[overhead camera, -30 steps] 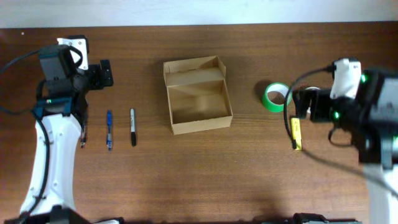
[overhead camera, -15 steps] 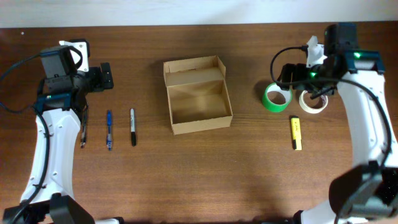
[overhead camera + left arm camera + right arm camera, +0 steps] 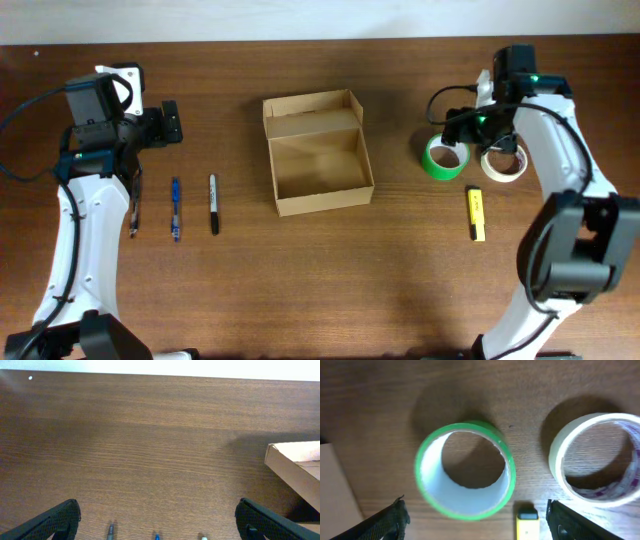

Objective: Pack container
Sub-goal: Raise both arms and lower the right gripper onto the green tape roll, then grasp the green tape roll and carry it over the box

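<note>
Right gripper [image 3: 480, 522]: is hanging wide apart and empty just above the green tape roll [image 3: 465, 502]. Only its two dark fingertips are showing, at the bottom corners of the wrist view.
Left gripper [image 3: 160, 522]: is also standing spread and empty, over bare wood at the far left.
Container [image 3: 322, 200]: is sitting mid-counter, well apart from both grippers. It is a matte tan cardboard rectangle with its flap lying open toward the far edge. Only one corner [image 3: 295, 467] is entering the left wrist view.
Green tape roll: is lying flat, a glossy ring with a white inner wall.
White tape roll [image 3: 555, 455]: is lying just beside the green one. Its cream ring is cut off at the right, and its purple inner print is blurring.
Yellow marker [image 3: 476, 215]: is lying near the tapes, with only its tip in the right wrist view.
Black marker [image 3: 213, 204], blue pen [image 3: 176, 208]: are lying parallel, left of the container.
Counter [image 3: 300, 290]: is showing dark, streaky wood grain.
</note>
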`<state>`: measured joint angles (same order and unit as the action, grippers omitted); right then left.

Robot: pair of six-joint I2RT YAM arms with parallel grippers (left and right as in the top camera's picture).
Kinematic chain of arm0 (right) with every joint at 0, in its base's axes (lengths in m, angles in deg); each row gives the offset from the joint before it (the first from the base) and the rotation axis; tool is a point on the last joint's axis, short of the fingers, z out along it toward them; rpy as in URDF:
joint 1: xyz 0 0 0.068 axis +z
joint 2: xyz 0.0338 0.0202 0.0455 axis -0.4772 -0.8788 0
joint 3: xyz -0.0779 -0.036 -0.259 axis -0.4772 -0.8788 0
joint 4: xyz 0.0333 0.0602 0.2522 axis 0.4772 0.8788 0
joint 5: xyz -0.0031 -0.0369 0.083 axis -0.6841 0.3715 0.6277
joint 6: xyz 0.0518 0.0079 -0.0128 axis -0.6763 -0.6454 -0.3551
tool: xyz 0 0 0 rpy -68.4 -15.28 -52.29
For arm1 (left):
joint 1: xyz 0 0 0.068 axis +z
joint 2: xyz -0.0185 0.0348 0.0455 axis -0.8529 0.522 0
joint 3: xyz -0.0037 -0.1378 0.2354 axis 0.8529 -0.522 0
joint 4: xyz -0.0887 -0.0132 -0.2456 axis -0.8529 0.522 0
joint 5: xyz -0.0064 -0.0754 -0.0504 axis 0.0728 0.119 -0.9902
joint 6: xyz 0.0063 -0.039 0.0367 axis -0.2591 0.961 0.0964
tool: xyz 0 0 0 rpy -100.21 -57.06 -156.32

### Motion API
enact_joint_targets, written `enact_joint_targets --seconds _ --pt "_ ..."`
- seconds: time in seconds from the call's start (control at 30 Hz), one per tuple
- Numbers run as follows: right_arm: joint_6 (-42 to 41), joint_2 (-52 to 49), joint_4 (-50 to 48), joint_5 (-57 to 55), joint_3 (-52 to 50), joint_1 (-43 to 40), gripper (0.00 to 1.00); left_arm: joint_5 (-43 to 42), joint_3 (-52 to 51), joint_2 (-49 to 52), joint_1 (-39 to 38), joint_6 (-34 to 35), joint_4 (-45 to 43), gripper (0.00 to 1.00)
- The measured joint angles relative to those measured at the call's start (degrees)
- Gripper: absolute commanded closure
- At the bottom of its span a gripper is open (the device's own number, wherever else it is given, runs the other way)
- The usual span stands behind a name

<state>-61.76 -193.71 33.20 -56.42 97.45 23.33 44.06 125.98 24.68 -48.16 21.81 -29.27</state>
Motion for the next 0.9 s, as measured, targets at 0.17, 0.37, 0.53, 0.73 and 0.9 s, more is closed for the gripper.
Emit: enact_joint_targets --seconds 0.17,0.37,0.53,0.73,0.9 --pt "0.00 -3.72 -0.02 -0.44 0.02 0.00 0.17 0.00 0.00 0.00 0.00 0.00 0.00 0.01" --pt "0.09 -6.25 -0.33 -0.46 0.02 -0.24 0.34 0.02 0.00 0.00 0.00 0.00 0.00 0.01" --pt "-0.15 -6.45 -0.68 -0.61 0.00 -1.27 0.48 0.00 0.00 0.00 0.00 0.00 -0.02 0.01" --pt "-0.22 -6.45 -2.95 -0.61 -0.02 -1.79 0.43 0.02 0.00 0.00 0.00 0.00 -0.02 0.01" --pt "-0.24 -6.69 -4.31 -0.63 -0.22 -1.81 0.42 0.00 0.00 0.00 0.00 0.00 -0.02 0.01"
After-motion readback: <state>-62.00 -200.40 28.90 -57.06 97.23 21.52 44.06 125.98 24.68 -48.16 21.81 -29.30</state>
